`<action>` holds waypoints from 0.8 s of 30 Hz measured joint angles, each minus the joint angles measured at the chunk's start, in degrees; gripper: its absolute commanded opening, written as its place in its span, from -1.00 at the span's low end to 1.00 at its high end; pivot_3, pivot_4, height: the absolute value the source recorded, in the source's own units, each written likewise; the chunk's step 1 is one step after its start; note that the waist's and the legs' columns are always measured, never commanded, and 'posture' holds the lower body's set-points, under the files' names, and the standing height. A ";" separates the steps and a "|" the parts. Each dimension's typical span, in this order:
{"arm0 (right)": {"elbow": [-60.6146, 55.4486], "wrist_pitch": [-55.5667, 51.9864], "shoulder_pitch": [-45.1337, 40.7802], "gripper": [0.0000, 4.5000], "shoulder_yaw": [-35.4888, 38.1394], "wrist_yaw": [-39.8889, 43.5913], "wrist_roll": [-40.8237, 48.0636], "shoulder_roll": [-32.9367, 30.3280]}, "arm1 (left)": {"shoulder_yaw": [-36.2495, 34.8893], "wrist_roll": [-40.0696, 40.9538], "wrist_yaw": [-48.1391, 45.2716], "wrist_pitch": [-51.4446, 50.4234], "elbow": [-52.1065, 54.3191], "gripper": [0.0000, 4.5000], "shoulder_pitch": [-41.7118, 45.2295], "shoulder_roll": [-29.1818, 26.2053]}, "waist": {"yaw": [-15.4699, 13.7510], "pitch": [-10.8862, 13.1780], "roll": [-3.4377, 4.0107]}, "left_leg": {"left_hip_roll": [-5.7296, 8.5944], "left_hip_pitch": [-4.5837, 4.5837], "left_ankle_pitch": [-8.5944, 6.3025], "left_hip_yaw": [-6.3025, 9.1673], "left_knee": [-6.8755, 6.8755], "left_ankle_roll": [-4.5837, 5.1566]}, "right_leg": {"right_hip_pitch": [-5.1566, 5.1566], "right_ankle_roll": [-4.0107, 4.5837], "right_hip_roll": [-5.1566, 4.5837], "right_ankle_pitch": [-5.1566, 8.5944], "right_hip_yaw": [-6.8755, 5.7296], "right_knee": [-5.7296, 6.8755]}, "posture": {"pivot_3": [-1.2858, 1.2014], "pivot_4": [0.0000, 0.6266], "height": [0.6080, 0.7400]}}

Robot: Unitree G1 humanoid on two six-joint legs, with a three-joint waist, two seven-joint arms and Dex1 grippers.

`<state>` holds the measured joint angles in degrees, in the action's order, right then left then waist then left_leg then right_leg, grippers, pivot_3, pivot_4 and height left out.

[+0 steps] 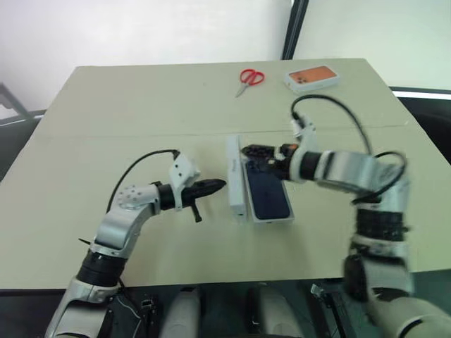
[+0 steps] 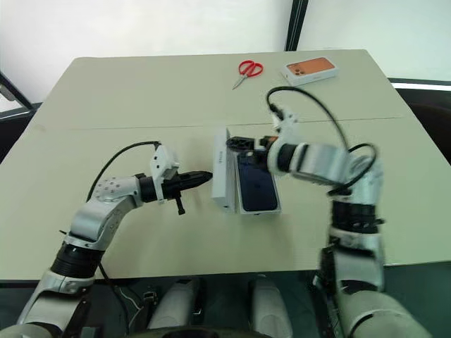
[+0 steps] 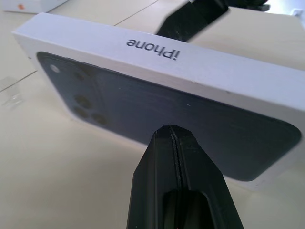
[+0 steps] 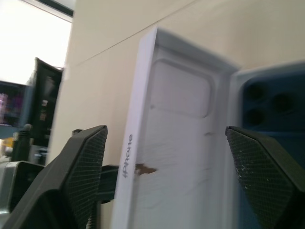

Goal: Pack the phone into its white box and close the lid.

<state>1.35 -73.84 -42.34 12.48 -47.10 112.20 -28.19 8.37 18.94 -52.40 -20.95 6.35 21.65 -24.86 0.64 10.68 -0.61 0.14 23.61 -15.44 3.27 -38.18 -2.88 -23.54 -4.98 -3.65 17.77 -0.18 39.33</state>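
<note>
Two grippers worked one box: the phone [image 2: 255, 184] already lay in the white box [image 2: 275, 208] mid-table, and the lid [image 2: 223, 177] stood on edge along its left side. Left gripper [image 2: 200, 177], fingers pinched together, looked to be propping it. Right gripper [image 4: 167, 167] hovered with fingers spread wide, probably ready to tip it over.

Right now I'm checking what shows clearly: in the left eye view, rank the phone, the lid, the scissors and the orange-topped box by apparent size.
1. Phone
2. Lid, standing on edge, so it shows narrow; close to the phone
3. Orange-topped box
4. Scissors
The last two lie farther off, so they look smaller.
</note>
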 measured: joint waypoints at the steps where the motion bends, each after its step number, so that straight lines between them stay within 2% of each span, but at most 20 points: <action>1: 0.02 -0.62 -0.84 0.72 -0.70 1.78 -0.01 -3.25 | 0.17 -0.03 0.01 0.00 -0.10 -1.00 0.12 0.32 | 0.08 0.00 0.00 | -0.01 0.00 -0.02 0.00 0.00 0.03 | 0.00 0.00 0.02 0.00 0.00 -0.02 | 0.03 -0.52 0.35; 4: 0.02 -2.03 -1.81 0.72 -3.58 8.52 -1.47 -10.22 | 1.66 -0.26 0.04 0.04 -0.80 -1.00 1.79 1.71 | 0.53 0.00 0.00 | -0.04 -0.06 -0.04 -0.03 0.05 0.07 | 0.01 0.01 0.13 0.00 0.01 0.00 | 0.03 -0.52 0.35; 10: -1.69 -2.91 -1.81 0.72 -7.48 21.03 -11.26 -15.47 | 4.69 -0.99 0.15 0.06 -3.73 -1.00 4.56 6.57 | 0.10 0.01 0.01 | -0.06 -0.02 -0.03 -0.02 0.03 0.08 | 0.02 0.01 0.05 0.00 0.02 -0.03 | 0.03 -0.52 0.35; 14: -4.01 -2.46 -1.75 0.72 -9.01 30.68 -22.85 -18.40 | 6.00 -1.72 0.22 0.22 -5.34 -1.00 6.39 8.64 | -0.04 0.01 0.01 | -0.02 -0.02 -0.03 0.01 0.01 0.08 | 0.06 0.00 0.03 0.00 0.01 -0.09 | 0.03 -0.52 0.35; 17: -8.12 1.10 -1.43 0.72 -13.93 40.62 -36.02 -22.81 | 5.31 -1.73 1.20 -0.01 -5.64 -1.00 6.93 8.78 | -0.02 0.03 0.03 | 0.00 -0.02 -0.03 0.04 0.03 0.08 | 0.02 0.00 0.03 0.00 0.00 -0.09 | 0.03 -0.52 0.35; 20: -11.64 6.32 -0.46 0.35 -18.55 49.78 -47.78 -27.02 | 2.47 -1.35 2.29 -1.12 -4.89 -1.00 7.04 6.31 | 0.31 0.03 0.03 | 0.00 -0.06 -0.04 0.07 0.05 0.08 | 0.01 0.00 0.08 0.00 0.01 -0.09 | 0.03 -0.52 0.35; 24: -13.70 13.77 1.79 -0.59 -24.19 61.04 -61.84 -29.28 | -0.50 -1.85 3.30 -2.14 -2.15 -1.00 5.10 0.56 | 0.30 0.04 0.03 | -0.02 -0.10 -0.03 0.08 0.11 0.07 | 0.01 0.00 0.08 0.00 0.02 -0.09 | 0.03 -0.52 0.35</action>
<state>-12.35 -60.08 -40.54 -11.71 13.94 50.35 -57.47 7.87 17.09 -49.09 -23.09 4.20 26.75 -24.30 0.94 10.72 -0.58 0.12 23.52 -15.47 3.35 -38.07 -2.81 -23.53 -4.97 -3.57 17.77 -0.16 39.23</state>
